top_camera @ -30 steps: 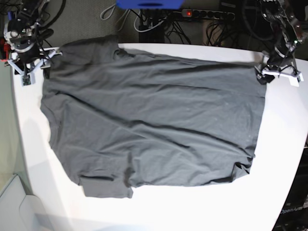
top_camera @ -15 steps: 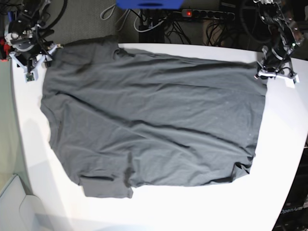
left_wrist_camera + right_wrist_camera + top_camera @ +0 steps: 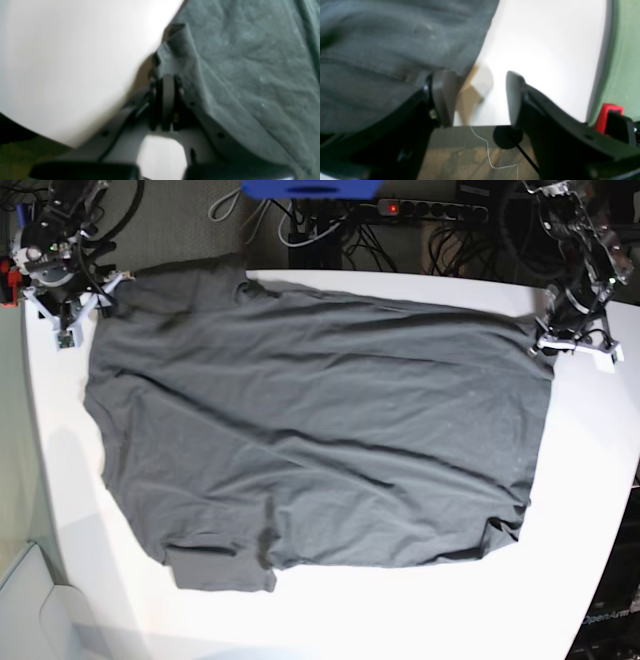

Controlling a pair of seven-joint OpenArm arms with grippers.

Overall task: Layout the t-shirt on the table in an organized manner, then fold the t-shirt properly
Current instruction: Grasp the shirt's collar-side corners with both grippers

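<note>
The dark grey t-shirt (image 3: 320, 430) lies spread flat on the white table (image 3: 90, 580), sleeves toward the left. My right gripper (image 3: 65, 308) is at the shirt's far left corner. In the right wrist view it (image 3: 478, 100) is open, with one finger (image 3: 442, 97) against the shirt's edge (image 3: 395, 50) and bare table (image 3: 540, 50) between the fingers. My left gripper (image 3: 550, 340) is at the shirt's far right corner. In the left wrist view its fingers (image 3: 167, 100) are pressed together at the hem (image 3: 175, 45), and cloth lies against one finger.
Beyond the table's far edge are a power strip (image 3: 430, 210), cables and a blue object (image 3: 310, 188). Green floor (image 3: 622, 50) and a red part (image 3: 610, 113) lie past the table's left edge. A wrinkled hem corner (image 3: 500, 530) sits at the near right.
My right gripper has shifted a little to the right, and my left gripper a little toward the near edge of the table. The shirt has stayed in place.
</note>
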